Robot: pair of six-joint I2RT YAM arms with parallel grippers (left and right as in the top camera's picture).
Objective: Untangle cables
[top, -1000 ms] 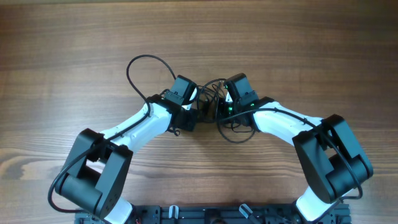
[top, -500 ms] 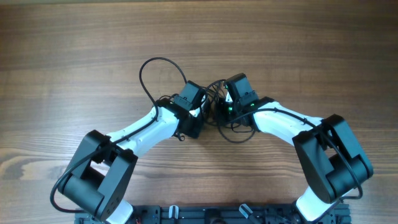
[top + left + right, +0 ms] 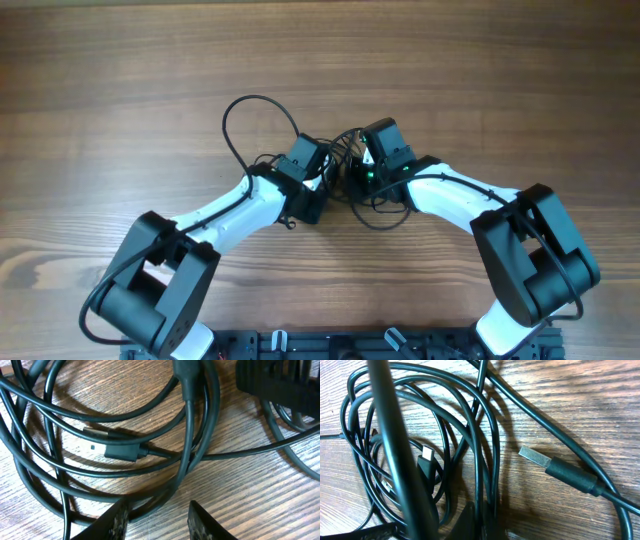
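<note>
cables (image 3: pixel 340 160): black tangle mid-table, right between the two grippers
plugs: USB-C end (image 3: pixel 120 451) lies inside the coils, and the tiny mark on its tip is too small to read; USB-A end (image 3: pixel 560 471) lies on bare wood beside them
left gripper (image 3: pixel 159 519): fingers spread, low over the coils, strands running between the tips
right gripper (image 3: pixel 360 170): nose down in the tangle, can't tell if it's clamped
arms: both bent in toward the centre
table (image 3: pixel 500 60): wood grain

Robot test bench: plain wooden table (image 3: pixel 100 70), arms' mounting rail (image 3: pixel 300 345).
</note>
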